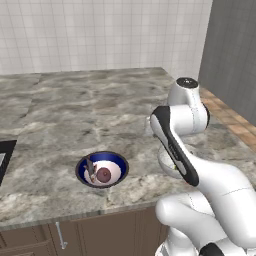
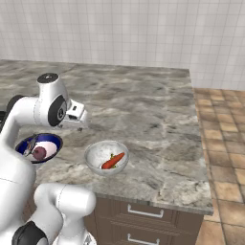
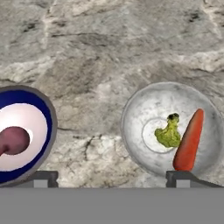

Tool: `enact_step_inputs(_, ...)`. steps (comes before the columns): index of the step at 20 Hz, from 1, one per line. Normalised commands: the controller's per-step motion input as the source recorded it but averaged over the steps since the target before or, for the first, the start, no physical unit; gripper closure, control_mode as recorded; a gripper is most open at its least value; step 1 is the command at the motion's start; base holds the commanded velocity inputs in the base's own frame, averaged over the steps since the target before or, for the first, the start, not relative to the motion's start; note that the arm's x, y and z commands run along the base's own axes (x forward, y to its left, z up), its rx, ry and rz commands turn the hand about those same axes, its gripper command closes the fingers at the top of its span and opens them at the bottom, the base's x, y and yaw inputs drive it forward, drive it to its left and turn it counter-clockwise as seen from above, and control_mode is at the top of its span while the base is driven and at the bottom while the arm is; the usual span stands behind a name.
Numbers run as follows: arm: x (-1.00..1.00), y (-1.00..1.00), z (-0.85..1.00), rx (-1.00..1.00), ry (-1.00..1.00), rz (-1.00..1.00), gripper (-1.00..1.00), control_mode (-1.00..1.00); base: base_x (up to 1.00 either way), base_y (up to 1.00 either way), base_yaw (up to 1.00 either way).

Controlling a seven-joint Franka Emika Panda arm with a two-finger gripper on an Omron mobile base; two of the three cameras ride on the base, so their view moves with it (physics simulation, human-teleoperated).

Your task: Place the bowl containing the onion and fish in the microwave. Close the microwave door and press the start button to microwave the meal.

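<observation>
Pincer (image 3: 112,177) gapes wide, empty, above the counter (image 3: 109,52).

A broad grey-and-tan marbled counter (image 2: 158,110) stretches back to a white tiled wall (image 2: 124,33). Near its front edge sits a plain white bowl (image 2: 94,155), and inside it an orange carrot (image 2: 113,161) lies slanted against the wall with a small green vegetable (image 3: 168,133) just beside it at the centre. Below the counter run brown wood cabinets (image 2: 158,222) with silver bar handles (image 2: 141,211). To the right, terracotta floor tiles (image 2: 222,143); a grey panel (image 1: 232,50) rises beyond them.
</observation>
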Motion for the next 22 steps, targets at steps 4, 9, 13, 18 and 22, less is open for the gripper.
enact_step_inputs(4,-0.17,0.21,-0.59,0.13,-0.03,-0.35,-1.0,-1.0,0.0,0.0,0.0)
enact_step_inputs(9,-0.08,0.56,-0.35,0.1,0.02,-0.29,-1.0,-1.0,0.0,0.0,0.0)
enact_step_inputs(13,0.0,0.43,-0.15,0.14,0.12,-0.05,-1.0,-1.0,0.0,0.0,0.0)
enact_step_inputs(18,0.06,0.32,-0.25,0.16,0.09,0.02,-1.0,-1.0,0.0,0.0,0.0)
enact_step_inputs(22,0.31,0.33,-0.44,0.06,0.12,0.08,-1.0,-1.0,0.0,0.0,0.0)
